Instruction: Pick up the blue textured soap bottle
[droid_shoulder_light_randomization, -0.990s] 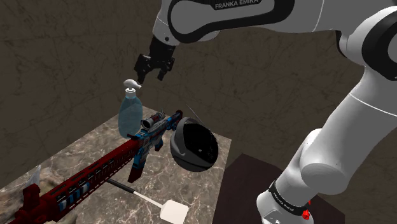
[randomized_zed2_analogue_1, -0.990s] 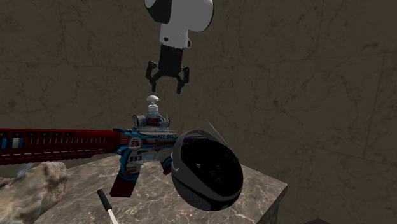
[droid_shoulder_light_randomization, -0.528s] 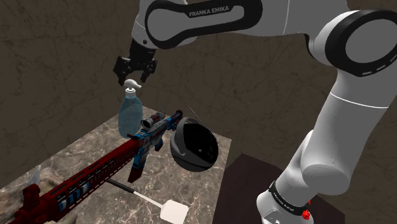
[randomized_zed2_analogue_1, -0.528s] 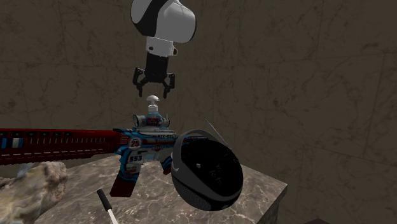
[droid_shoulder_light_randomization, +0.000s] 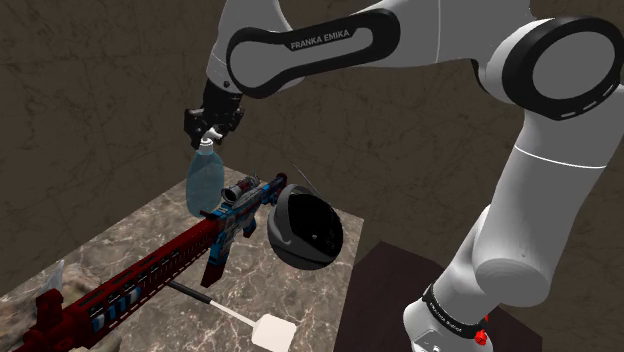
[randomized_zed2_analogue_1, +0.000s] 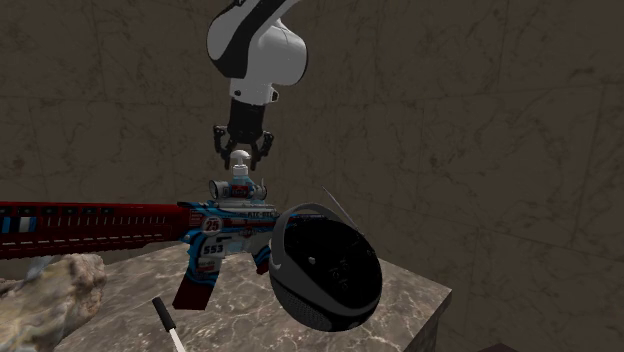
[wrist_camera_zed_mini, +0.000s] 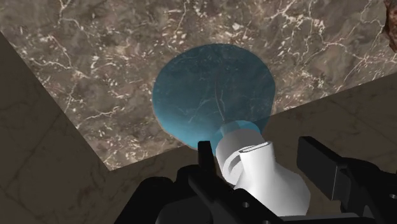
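"Where's the bottle?"
"I'm seeing the blue soap bottle (droid_shoulder_light_randomization: 204, 182) standing at the marble table's (droid_shoulder_light_randomization: 130, 235) corner, beside the rifle (droid_shoulder_light_randomization: 170, 258). My gripper (wrist_camera_zed_mini: 261, 156) is straddling its white pump (wrist_camera_zed_mini: 257, 181), fingers spread."

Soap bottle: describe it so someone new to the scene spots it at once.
On the marble-topped table, at the end nearest the wall, behind the red-and-blue rifle and beside the black helmet, stands the soap bottle. It alone is translucent blue with a white pump, right under the gripper.
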